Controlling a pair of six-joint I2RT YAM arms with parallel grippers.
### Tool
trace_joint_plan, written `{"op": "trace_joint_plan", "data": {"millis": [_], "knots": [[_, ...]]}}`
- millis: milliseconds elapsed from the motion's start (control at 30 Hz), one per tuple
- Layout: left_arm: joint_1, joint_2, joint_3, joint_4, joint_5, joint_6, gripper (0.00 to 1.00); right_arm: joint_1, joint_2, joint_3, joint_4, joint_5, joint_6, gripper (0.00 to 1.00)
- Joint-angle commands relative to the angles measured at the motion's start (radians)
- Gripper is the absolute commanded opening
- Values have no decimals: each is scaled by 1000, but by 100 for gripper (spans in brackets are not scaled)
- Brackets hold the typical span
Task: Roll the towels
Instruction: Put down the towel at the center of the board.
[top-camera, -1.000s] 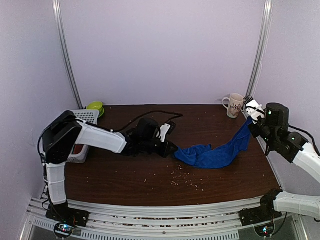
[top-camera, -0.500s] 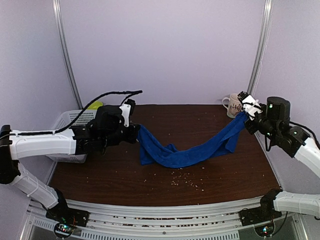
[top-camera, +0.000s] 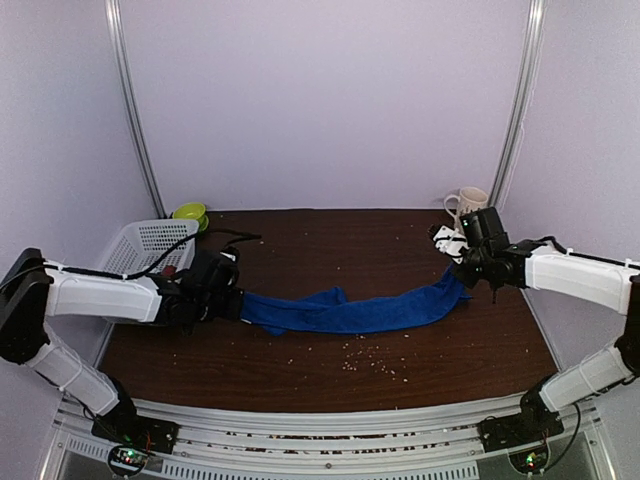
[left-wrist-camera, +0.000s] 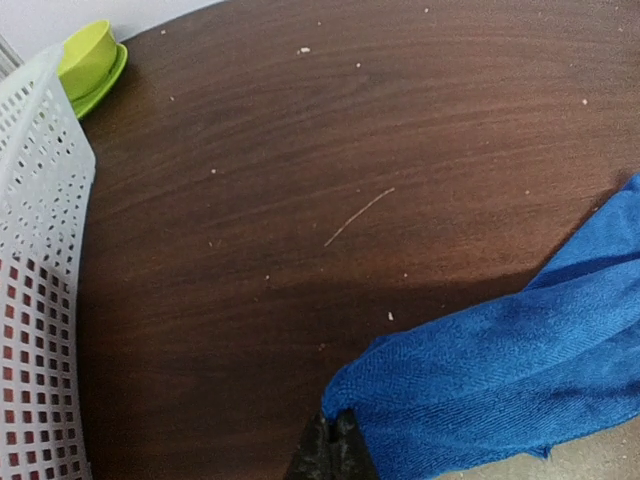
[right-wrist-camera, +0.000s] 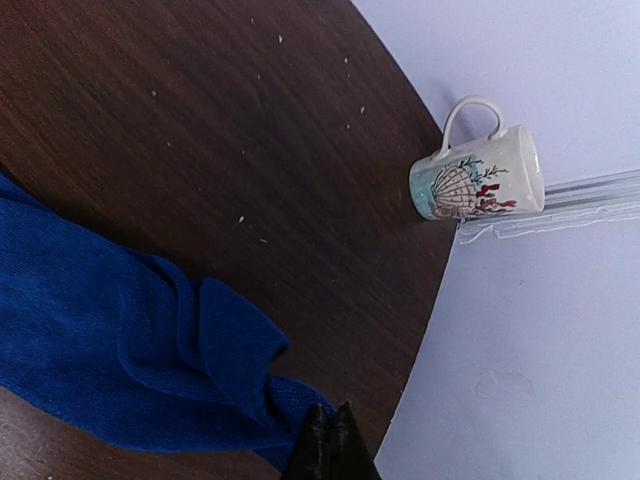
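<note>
A royal blue towel (top-camera: 350, 310) stretches in a long bunched band across the middle of the dark wooden table (top-camera: 320, 250). My left gripper (top-camera: 232, 303) is shut on its left end, low over the table. In the left wrist view the black fingertips (left-wrist-camera: 335, 430) pinch a fold of the blue towel (left-wrist-camera: 500, 370). My right gripper (top-camera: 458, 272) is shut on the right end. The right wrist view has its closed tips (right-wrist-camera: 330, 425) biting the edge of the blue towel (right-wrist-camera: 120, 340).
A white perforated basket (top-camera: 150, 240) stands at the back left, with a lime green cup on a saucer (top-camera: 190, 212) behind it. A white patterned mug (top-camera: 468, 205) stands at the back right corner. Crumbs (top-camera: 370, 360) dot the table in front of the towel.
The left gripper dragged its end of the towel from mid-table out to the left. The right gripper came down, so the once hanging towel is now stretched low along the table.
</note>
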Motion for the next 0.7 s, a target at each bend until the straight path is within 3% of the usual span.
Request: {"op": "trace_joint_plan", "data": {"millis": [0,267,333,400,533,567,667], "knots": [[31,106,35,92,63,22,0,-4,113,6,52,180,23,0],[79,276,159,94,94,69,0,-5,250,69,90,281,51,0],[84,314,190,87,100,78,5,-5,285,99,94,305,55,9],[89,349,219,73,101,83,21,-5,311,123,90,315,59,22],[91,320,189,85,92,77,82,-5,284,131,86,302,51,58],[91,295,173,88,89,77,93,-5,260,120,94,291,43,65],[90,180,105,97,89,95,98,-6,169,84,113,228,8,82]]}}
